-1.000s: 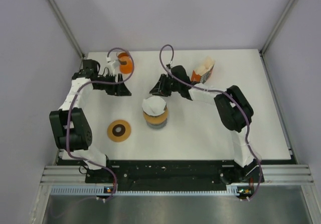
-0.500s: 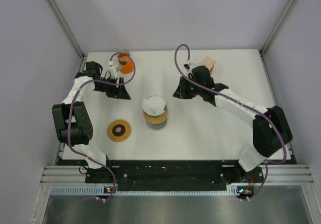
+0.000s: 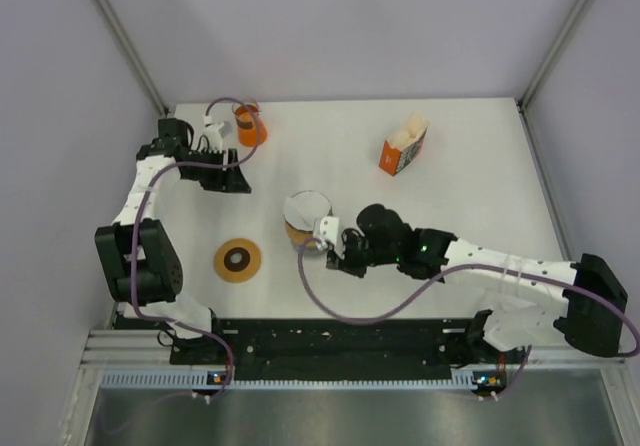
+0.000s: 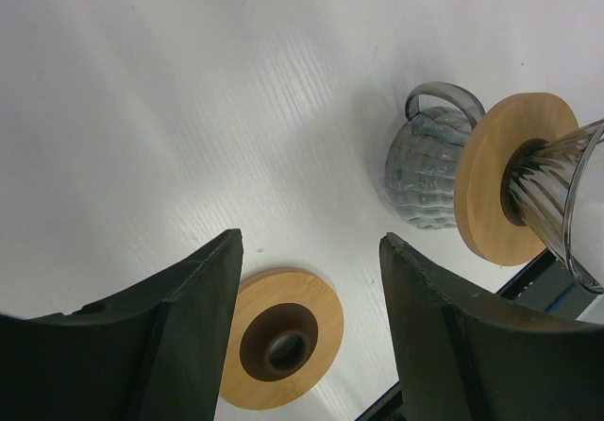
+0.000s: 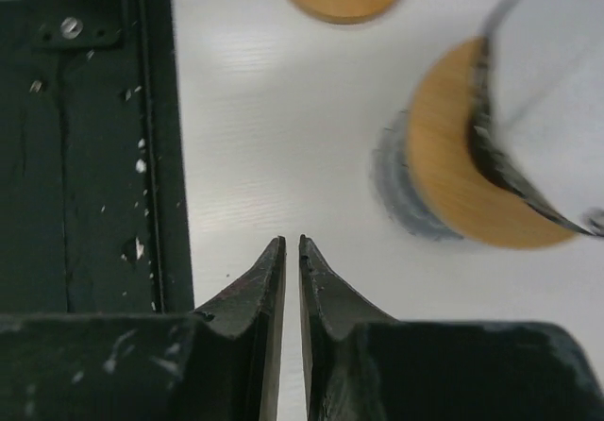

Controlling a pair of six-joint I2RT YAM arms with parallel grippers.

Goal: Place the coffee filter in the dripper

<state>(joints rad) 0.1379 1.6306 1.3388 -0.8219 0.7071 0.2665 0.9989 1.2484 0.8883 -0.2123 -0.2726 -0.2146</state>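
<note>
The glass dripper [image 3: 307,218] stands on a wooden collar over a grey glass server at the table's middle, with the white coffee filter [image 3: 306,207] sitting in its cone. My right gripper [image 3: 325,254] is shut and empty, well above the table beside the dripper's near right side. In the right wrist view the shut gripper [image 5: 292,242] is over bare table, and the dripper [image 5: 462,157] with the filter [image 5: 557,109] is blurred at the right. My left gripper [image 3: 238,161] is open and empty at the back left. In its wrist view the gripper [image 4: 311,242] frames the table, with the dripper [image 4: 552,180] at the right.
A wooden ring lid [image 3: 237,260] lies front left of the dripper and also shows in the left wrist view [image 4: 283,345]. An orange cup [image 3: 249,126] stands at the back left by the left arm. An orange filter box [image 3: 403,146] stands back right. The black base rail [image 5: 85,138] borders the near edge.
My right arm swung from the back of the table near the filter box round to the front, close beside the dripper. The left arm shifted slightly towards the back left.
</note>
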